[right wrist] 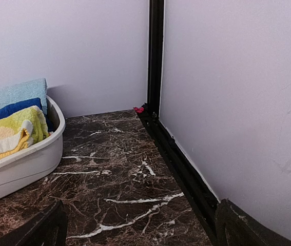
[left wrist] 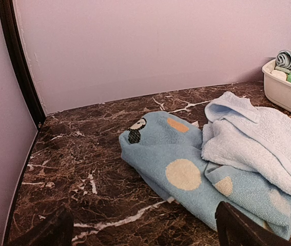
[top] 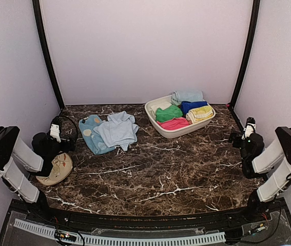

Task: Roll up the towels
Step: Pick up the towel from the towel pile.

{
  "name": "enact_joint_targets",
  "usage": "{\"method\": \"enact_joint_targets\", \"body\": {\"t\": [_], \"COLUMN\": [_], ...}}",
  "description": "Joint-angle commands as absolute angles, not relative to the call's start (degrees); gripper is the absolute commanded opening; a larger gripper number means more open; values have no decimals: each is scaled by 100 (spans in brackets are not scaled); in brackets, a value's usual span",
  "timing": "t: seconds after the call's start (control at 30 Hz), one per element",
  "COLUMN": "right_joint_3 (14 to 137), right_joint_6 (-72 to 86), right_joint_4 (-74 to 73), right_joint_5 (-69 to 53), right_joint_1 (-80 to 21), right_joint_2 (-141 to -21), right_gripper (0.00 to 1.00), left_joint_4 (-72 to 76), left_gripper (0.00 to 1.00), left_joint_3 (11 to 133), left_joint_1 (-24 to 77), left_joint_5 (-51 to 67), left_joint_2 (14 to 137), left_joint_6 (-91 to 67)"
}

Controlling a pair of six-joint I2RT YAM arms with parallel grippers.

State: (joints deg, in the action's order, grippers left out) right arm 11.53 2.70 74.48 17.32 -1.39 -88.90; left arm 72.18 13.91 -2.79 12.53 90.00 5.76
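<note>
Pale towel (top: 118, 130) crumpled atop spotted towel (top: 90, 136), L of tub (top: 178, 132).

The bench (top: 176, 174) is open across its middle and near strip. At the back left the pale blue towel (top: 118, 130) lies heaped on the spotted towel (top: 90, 137). At the back right stands a white basin (top: 183, 132), with a gap between. A plate (top: 59, 170) lies at the left edge.

The pale blue towel (left wrist: 258, 138) and the spotted towel (left wrist: 171, 164) are seen to be soft terry cloth, matt and nubbly. The tabletop (top: 176, 174) is finished in a dark marble pattern, smooth with a faint sheen. The cream basin (right wrist: 22, 164) appears moulded in smooth plastic.
</note>
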Motion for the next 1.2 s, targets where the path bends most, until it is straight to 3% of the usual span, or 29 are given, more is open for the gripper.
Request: {"method": "enact_joint_targets", "body": {"t": [0.0, 0.3, 0.37, 0.53, 0.67, 0.73, 0.83, 1.0, 1.17], "right_joint_3": [1225, 1292, 1436, 2235, 2765, 3355, 3596, 4628, 4841], "right_joint_6": [344, 625, 530, 670, 2713, 3562, 3128, 2096, 1728], "right_joint_4": [7566, 7080, 6768, 4563, 3681, 2522, 2690, 1228, 937], "right_joint_5": [1692, 2089, 2191, 2280, 2527, 2156, 778, 1422, 1824], "right_joint_1": [-114, -41, -98, -130, -56, 51, -11, -1330, -2406], "right_joint_2": [-8814, -8483, -8188, -7035, -6662, -6478, -6677, -7391, -7798], "right_gripper": [100, 100, 100, 100, 100, 100, 100, 100, 100], "left_joint_4": [7387, 7365, 6586, 2842, 999, 535, -63, -804, -1417], "left_gripper": [99, 99, 99, 99, 99, 99, 99, 99, 99], "left_joint_3": [1449, 1478, 1780, 3656, 4767, 5175, 5859, 6958, 8309], "left_joint_1": [-316, -312, -314, -316, -309, -280, -56, 586, 867], "left_joint_5": [1231, 1199, 1078, 1450, 2119, 2597, 2887, 2688, 2922], "left_joint_2": [8986, 8946, 8585, 7973, 8113, 8252, 8659, 9682, 10998], "left_joint_6": [545, 532, 484, 922, 1188, 1245, 1292, 1740, 1946]}}
